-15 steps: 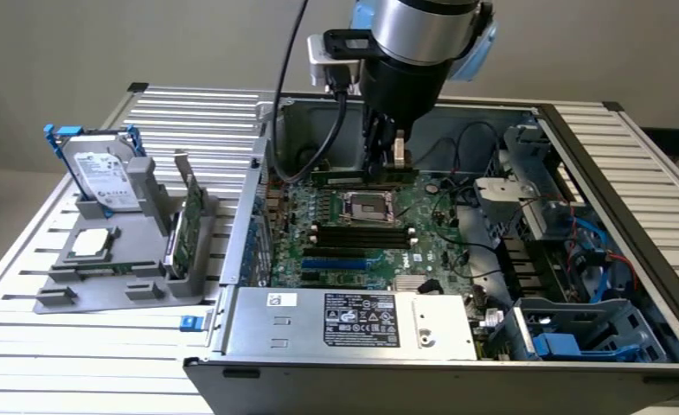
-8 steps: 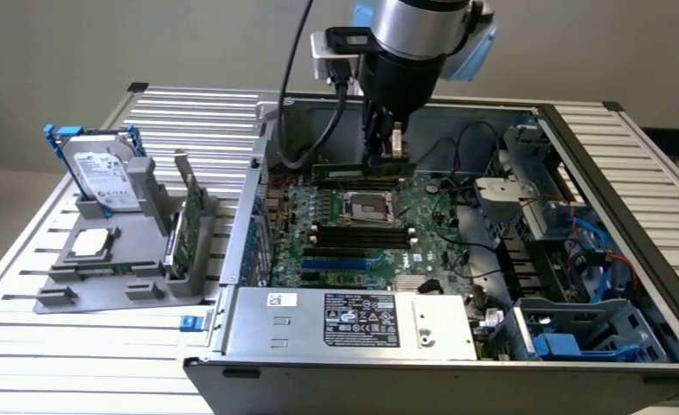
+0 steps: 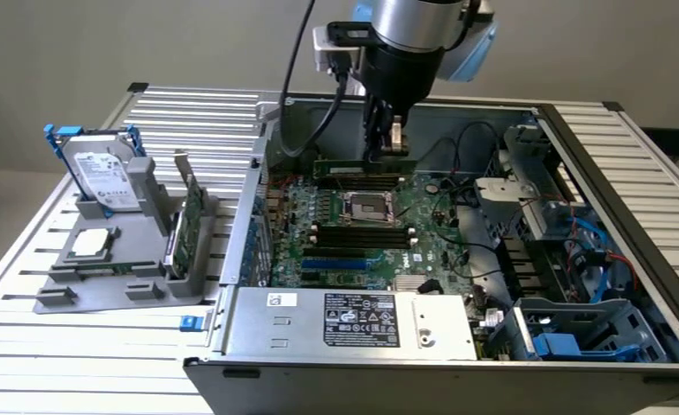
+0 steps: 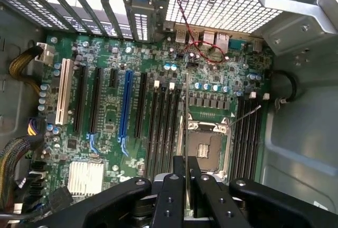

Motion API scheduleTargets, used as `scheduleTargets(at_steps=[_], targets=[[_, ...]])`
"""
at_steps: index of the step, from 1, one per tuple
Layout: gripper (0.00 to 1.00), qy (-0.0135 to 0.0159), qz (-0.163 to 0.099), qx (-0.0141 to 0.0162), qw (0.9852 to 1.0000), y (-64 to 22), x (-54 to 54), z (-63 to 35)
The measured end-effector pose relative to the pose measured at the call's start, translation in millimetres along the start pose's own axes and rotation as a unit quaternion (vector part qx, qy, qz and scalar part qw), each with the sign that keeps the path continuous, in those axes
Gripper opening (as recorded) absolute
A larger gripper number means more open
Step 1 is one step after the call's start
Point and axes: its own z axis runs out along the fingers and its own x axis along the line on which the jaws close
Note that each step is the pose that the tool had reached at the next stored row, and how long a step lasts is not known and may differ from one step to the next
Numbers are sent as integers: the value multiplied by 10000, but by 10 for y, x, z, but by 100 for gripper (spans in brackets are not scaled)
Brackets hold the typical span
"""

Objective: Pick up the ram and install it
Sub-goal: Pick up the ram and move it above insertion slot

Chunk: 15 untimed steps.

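Claw (image 3: 387, 149) narrow, pinching the ram (image 3: 345, 163) mid-length. It looks light, stiff and fragile, so grip the edges, not the chips.

Ram (image 3: 366, 163): a long, narrow, thin green circuit-board stick, clamped at mid-length between the closed fingers of the tool (image 3: 383, 149), level and standing on its long edge. Poised inside the open computer case over the far part of the motherboard, parallel with the black memory slots just beyond the processor socket; impossible to judge whether its lower edge touches a slot. From the wrist, the same ram (image 4: 186, 133) seen edge-on as a thin sliver running straight out from between the tool's fingers, alongside the socket.
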Motion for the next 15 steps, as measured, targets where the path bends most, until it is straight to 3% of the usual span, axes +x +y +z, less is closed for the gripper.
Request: scheduleTargets(at_steps=[10, 15], targets=[[14, -30, 387, 31, 9992, -9, -10, 2], [14, -15, 507, 41, 9987, -21, -24, 2]])
